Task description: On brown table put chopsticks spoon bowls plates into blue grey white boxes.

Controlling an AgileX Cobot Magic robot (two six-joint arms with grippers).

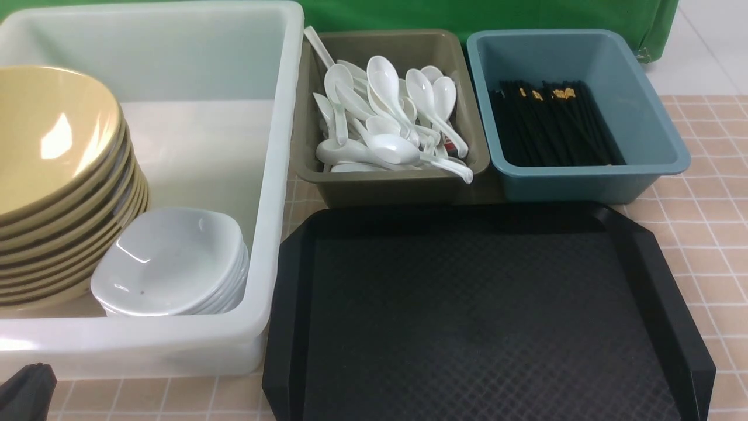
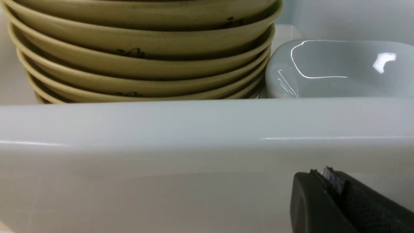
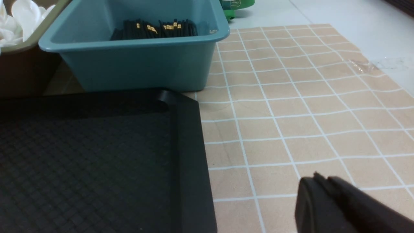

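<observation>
A stack of yellow bowls (image 1: 58, 175) and a stack of white plates (image 1: 169, 263) sit inside the big white box (image 1: 274, 175). White spoons (image 1: 385, 123) fill the grey box (image 1: 397, 181). Black chopsticks (image 1: 549, 123) lie in the blue box (image 1: 584, 181). My left gripper (image 2: 320, 173) is shut and empty, low against the white box's near wall (image 2: 161, 155), with the bowls (image 2: 142, 45) and a plate (image 2: 339, 71) beyond the rim. My right gripper (image 3: 318, 177) is slightly open and empty over the brown table (image 3: 291, 113), right of the tray, out of the front view.
A black octagonal tray (image 1: 479, 316) with nothing on it lies in front of the grey and blue boxes. Bare tiled table (image 1: 707, 216) runs along its right side. A green cloth hangs behind the boxes. A dark part of my left arm (image 1: 26, 392) shows at the front-left corner.
</observation>
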